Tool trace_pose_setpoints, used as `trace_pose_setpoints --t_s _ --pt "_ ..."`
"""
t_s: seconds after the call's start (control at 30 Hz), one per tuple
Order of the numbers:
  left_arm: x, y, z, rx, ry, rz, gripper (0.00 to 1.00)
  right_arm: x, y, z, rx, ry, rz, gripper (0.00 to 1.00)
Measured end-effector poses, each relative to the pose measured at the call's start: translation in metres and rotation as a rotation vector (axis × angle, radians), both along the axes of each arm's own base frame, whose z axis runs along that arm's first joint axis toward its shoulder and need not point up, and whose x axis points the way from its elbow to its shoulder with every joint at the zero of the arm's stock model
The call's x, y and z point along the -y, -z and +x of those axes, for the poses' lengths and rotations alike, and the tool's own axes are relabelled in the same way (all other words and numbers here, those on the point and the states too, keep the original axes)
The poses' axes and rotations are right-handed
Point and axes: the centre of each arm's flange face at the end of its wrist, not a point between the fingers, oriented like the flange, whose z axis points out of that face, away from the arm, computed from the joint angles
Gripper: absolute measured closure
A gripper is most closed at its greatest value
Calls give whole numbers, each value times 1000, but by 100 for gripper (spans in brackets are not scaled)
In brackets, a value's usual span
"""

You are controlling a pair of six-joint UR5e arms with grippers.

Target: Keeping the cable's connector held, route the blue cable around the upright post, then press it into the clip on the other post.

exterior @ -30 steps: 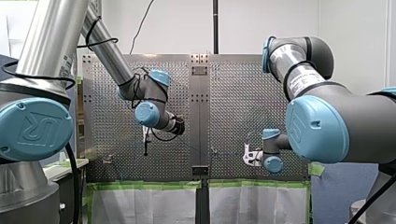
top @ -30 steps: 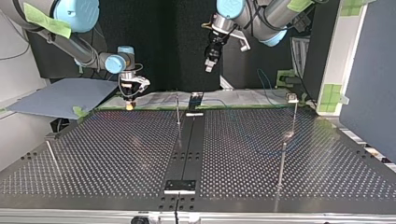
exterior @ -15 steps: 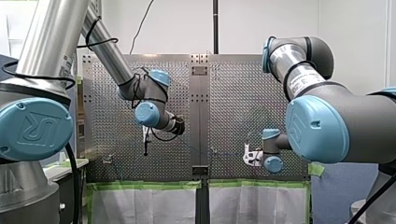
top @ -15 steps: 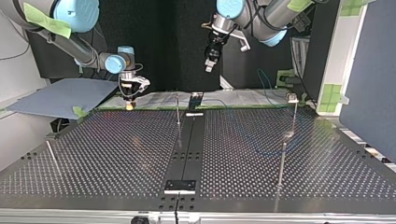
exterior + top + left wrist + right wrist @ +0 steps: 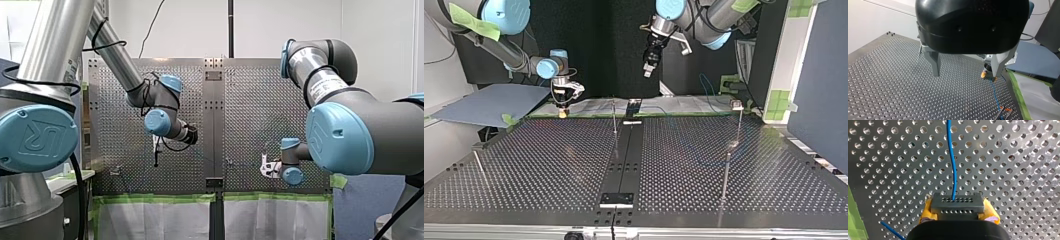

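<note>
A dark grey connector [image 5: 957,203] sits clamped between the yellow pads [image 5: 926,211] of my right gripper [image 5: 957,213], low over the perforated plate. The blue cable [image 5: 953,162] leaves the connector and runs away across the plate. In the top view my right gripper [image 5: 563,109] hangs at the far left edge of the plate. My left gripper [image 5: 648,67] is raised high above the far middle. Its metal fingers [image 5: 934,61] stand wide apart with nothing between them. Beyond them the blue cable [image 5: 995,96] runs to a clip [image 5: 1003,113].
In the top view a thin upright post [image 5: 614,119] stands near the dark centre strip [image 5: 626,160]. A post topped by a clip [image 5: 737,105] stands at the right, a plain post [image 5: 725,172] nearer the camera. A short post [image 5: 480,167] leans at the left.
</note>
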Motion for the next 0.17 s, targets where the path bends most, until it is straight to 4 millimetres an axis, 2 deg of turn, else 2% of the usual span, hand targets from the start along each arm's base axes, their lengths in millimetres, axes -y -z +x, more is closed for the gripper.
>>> trace_pose_setpoints --t_s 0.17 --pt "0 0 0 0 0 0 0 0 0 0 0 0 0 100"
